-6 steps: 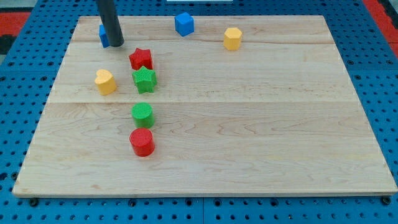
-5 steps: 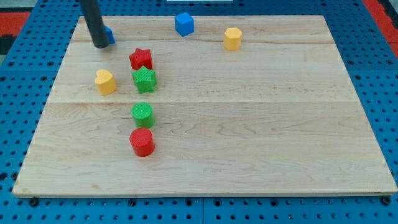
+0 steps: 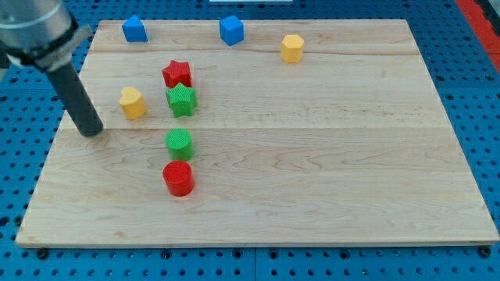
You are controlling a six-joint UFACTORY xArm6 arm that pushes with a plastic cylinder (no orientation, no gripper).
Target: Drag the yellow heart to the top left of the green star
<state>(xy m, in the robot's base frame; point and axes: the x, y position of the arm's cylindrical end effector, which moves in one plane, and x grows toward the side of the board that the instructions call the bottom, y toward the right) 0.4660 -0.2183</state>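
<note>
The yellow heart (image 3: 132,102) lies on the wooden board (image 3: 312,156) at the left, just left of the green star (image 3: 181,100). A small gap separates them. A red star (image 3: 177,74) sits directly above the green star. My tip (image 3: 92,131) rests on the board to the lower left of the yellow heart, apart from it by about a block's width. The dark rod rises from it toward the view's top left.
A green cylinder (image 3: 179,144) and a red cylinder (image 3: 178,178) lie below the green star. Two blue blocks (image 3: 134,29) (image 3: 231,30) and a yellow hexagonal block (image 3: 292,48) sit along the top edge. The board's left edge is near my tip.
My tip has moved from beside the top-left blue block down and left to the lower left of the yellow heart. That block has moved a little up the board; no other block has moved.
</note>
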